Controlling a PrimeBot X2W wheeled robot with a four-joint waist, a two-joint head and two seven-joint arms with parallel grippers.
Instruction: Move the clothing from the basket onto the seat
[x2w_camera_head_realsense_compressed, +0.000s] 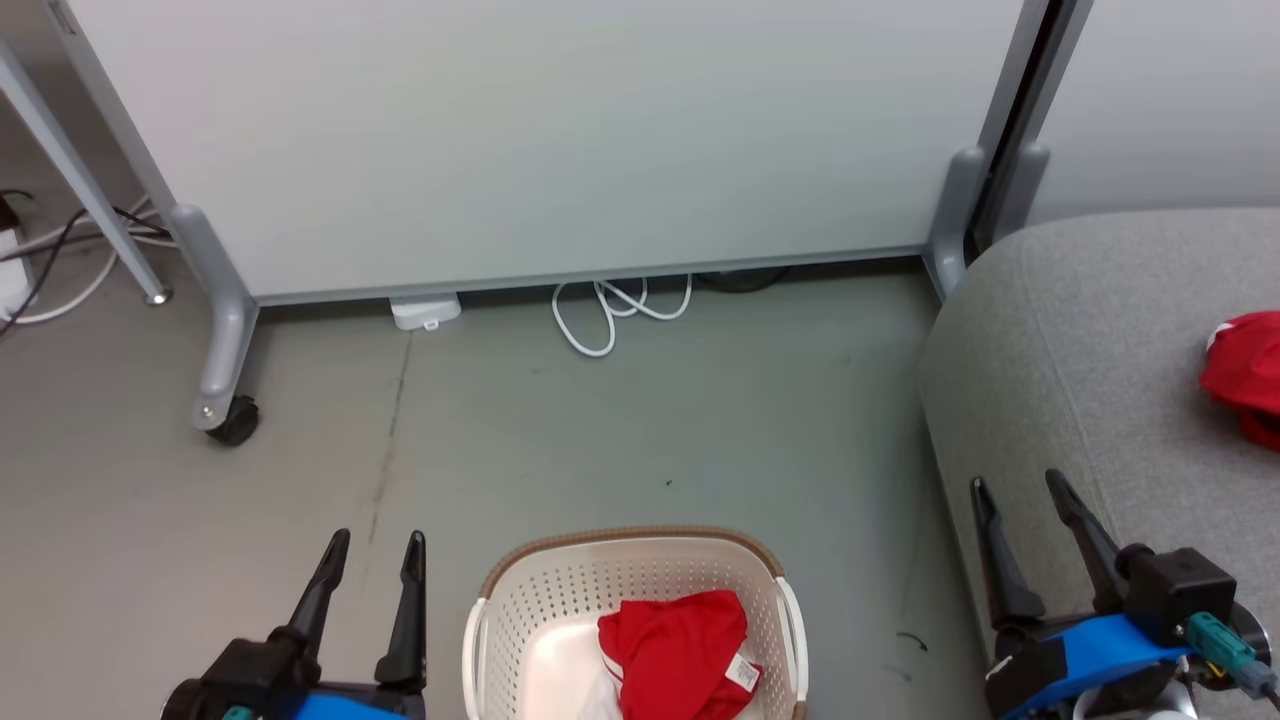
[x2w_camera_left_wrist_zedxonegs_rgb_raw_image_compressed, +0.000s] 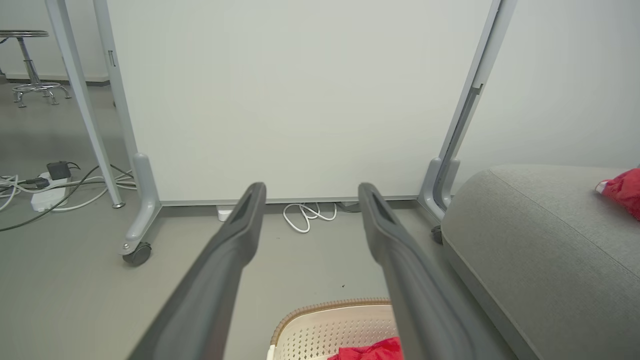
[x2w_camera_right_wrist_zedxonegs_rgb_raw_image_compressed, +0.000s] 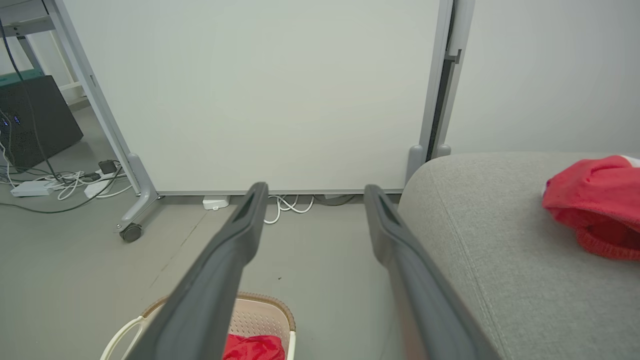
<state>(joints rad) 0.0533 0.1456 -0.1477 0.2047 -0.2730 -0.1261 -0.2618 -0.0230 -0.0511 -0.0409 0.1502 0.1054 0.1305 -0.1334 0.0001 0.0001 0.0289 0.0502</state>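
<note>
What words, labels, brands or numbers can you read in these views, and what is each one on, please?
Nothing legible.
The white tag on the red garment in the basket: any print is too small to read.
The other red garment on the sofa: no lettering faces the cameras.

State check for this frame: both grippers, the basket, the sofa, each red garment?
Left gripper: jaws open, empty.
Right gripper: jaws open, empty.
Basket: upright, holding one garment.
Sofa: one garment on it.
Basket garment: crumpled, untouched.
Sofa garment: bunched, lying free of both grippers.
</note>
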